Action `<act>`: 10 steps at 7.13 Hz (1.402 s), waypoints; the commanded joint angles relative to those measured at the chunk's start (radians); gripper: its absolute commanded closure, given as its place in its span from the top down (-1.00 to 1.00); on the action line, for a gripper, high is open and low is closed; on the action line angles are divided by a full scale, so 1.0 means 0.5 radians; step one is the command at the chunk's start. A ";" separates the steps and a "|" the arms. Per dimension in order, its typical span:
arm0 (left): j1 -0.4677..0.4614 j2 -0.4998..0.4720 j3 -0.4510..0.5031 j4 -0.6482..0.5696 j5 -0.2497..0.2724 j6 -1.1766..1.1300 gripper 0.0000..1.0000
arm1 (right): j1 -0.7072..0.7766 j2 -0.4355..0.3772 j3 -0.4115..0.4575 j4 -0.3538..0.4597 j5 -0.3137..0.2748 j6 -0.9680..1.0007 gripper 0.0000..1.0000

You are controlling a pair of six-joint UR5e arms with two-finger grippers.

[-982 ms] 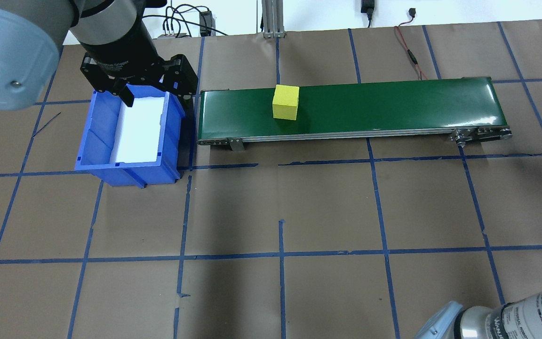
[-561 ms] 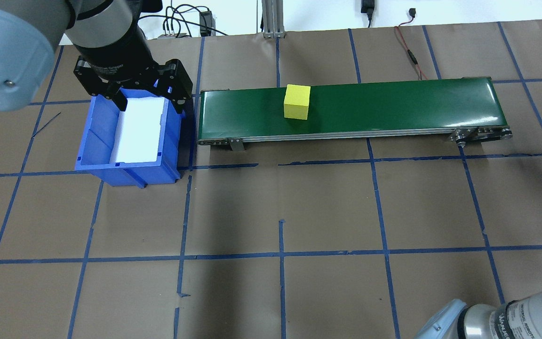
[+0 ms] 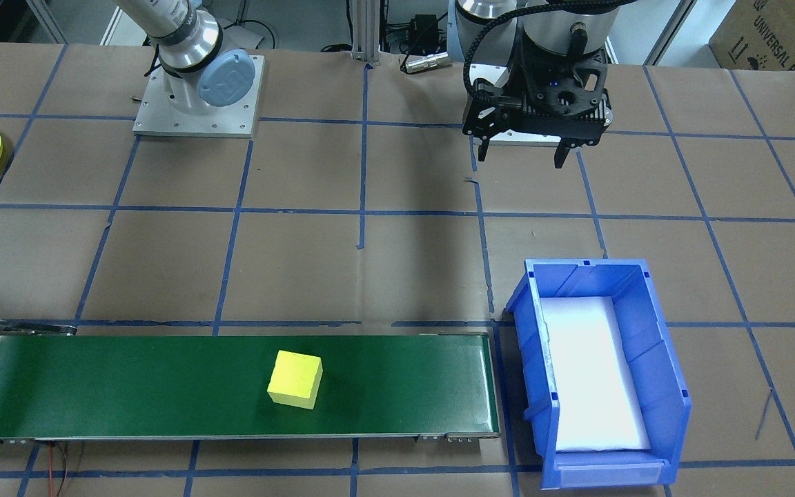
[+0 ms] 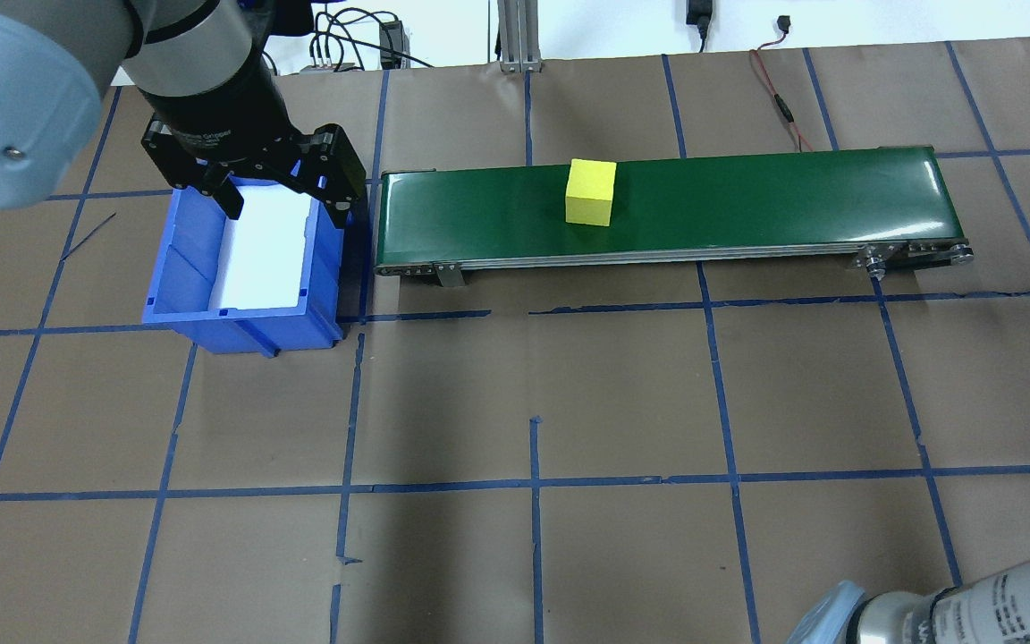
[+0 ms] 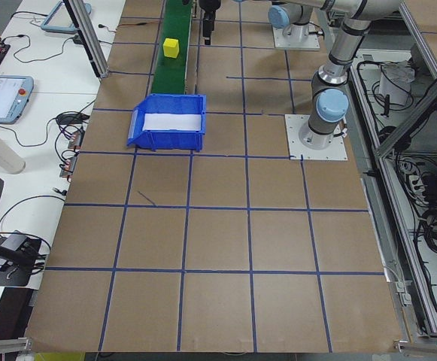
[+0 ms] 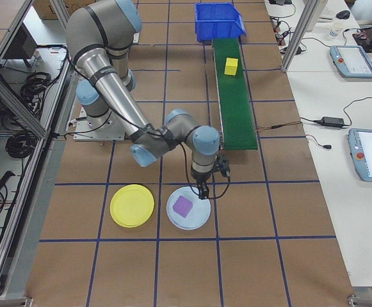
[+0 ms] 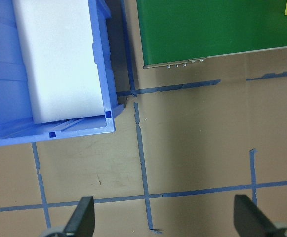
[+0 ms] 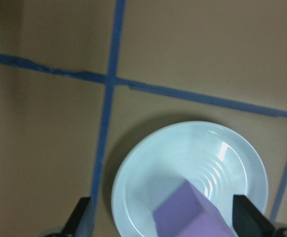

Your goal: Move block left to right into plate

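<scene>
1. Yellow block (image 4: pixel 590 191): a cube with no long axis, resting flat on the green conveyor belt (image 4: pixel 747 201). It sits near mid-length, closer to the belt's far edge in the overhead view, its sides roughly square to the belt.
2. Yellow plate (image 6: pixel 132 205): lies flat on the bench past the belt's right end, just beside a white plate (image 6: pixel 189 212) that carries a purple block (image 6: pixel 183 206).
3. Blue bin (image 4: pixel 247 259): stands just off the belt's left end, holding a white liner.
4. Left gripper (image 4: pixel 287 192): hangs above bare bench on the near side of the bin, jaws spread wide, holding nothing.
5. Right gripper (image 8: pixel 163 219): points down over the white plate, fingers apart above the purple block; not clamped.
6. Bench (image 4: pixel 533 385): brown paper surface marked with blue tape grid lines.
</scene>
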 commanded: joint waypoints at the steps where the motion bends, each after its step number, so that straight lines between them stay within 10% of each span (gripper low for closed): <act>1: -0.002 -0.001 0.004 0.000 -0.012 -0.003 1.00 | 0.471 -0.163 -0.008 0.175 0.101 0.548 1.00; 10: -0.008 -0.001 0.007 0.015 0.000 -0.015 1.00 | 1.313 0.002 -0.127 0.145 0.561 2.102 1.00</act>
